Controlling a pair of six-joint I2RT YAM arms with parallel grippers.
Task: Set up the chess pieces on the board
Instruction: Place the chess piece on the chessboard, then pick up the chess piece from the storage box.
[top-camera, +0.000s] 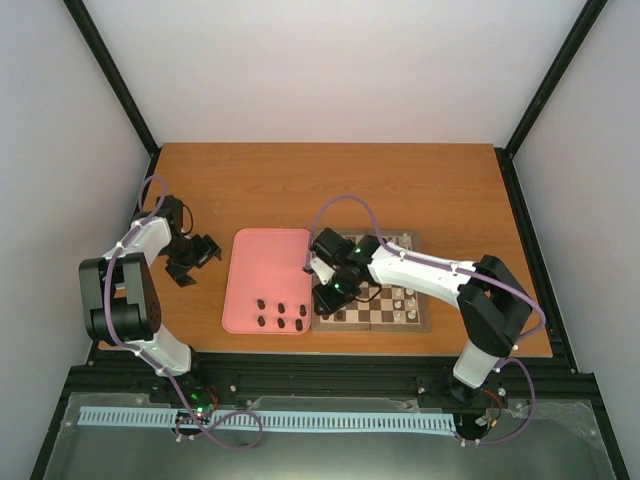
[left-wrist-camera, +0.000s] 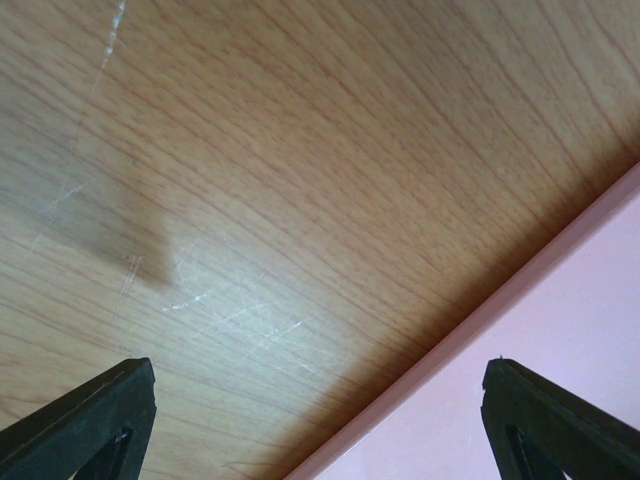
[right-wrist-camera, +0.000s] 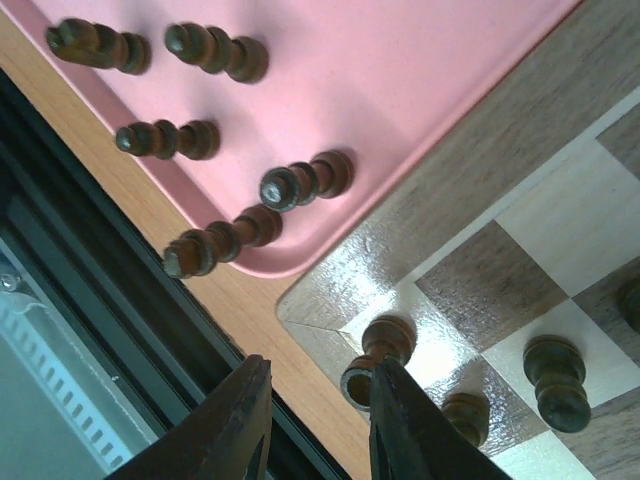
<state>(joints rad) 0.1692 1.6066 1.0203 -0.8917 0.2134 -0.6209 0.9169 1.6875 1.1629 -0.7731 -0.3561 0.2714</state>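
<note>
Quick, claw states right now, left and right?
Left claw: open, empty.
Right claw: slightly open, gripping nothing; a dark chess piece sits beside its tip.

One checkered board (top-camera: 372, 326), one pink tray (top-camera: 262, 262). Six dark chess pieces (right-wrist-camera: 305, 181) visible on the tray, three more near the board's corner.

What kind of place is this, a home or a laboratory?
Probably a laboratory robot cell: white panels in black posts enclose the wooden table, the left arm and right arm are bolted to a black rail, and a chessboard lies ready.
</note>
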